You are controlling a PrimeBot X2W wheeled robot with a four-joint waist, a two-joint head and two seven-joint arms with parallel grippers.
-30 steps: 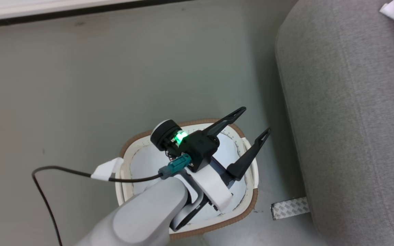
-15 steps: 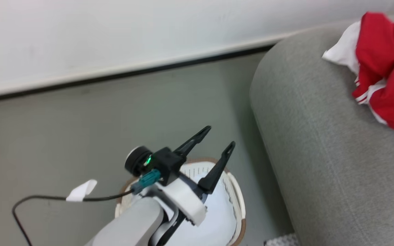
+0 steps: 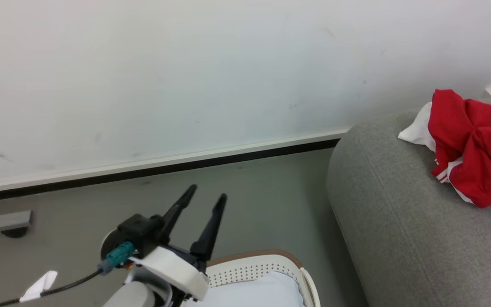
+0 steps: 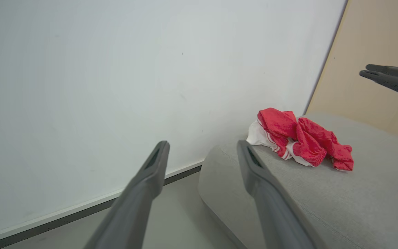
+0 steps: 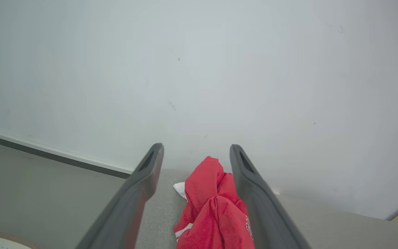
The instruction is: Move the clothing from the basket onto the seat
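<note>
Red clothing [image 3: 467, 149] lies crumpled on seat [image 3: 399, 221], well apart from basket [image 3: 254, 256]. L fingers [image 3: 211, 221] & R fingers [image 5: 254, 190] both spread wide, empty. Fabric prob. light, soft, limp; pinch a raised fold.

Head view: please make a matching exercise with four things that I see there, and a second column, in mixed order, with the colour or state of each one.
Things:
1. clothing
2. basket
3. left gripper
4. seat

Colour or state:
A. open, holding nothing
B. white, perforated wall, tan rim
C. light grey, upholstered
D. red with white trim, crumpled in a heap

Right pairs: 1-D, 2-B, 3-A, 4-C
</note>
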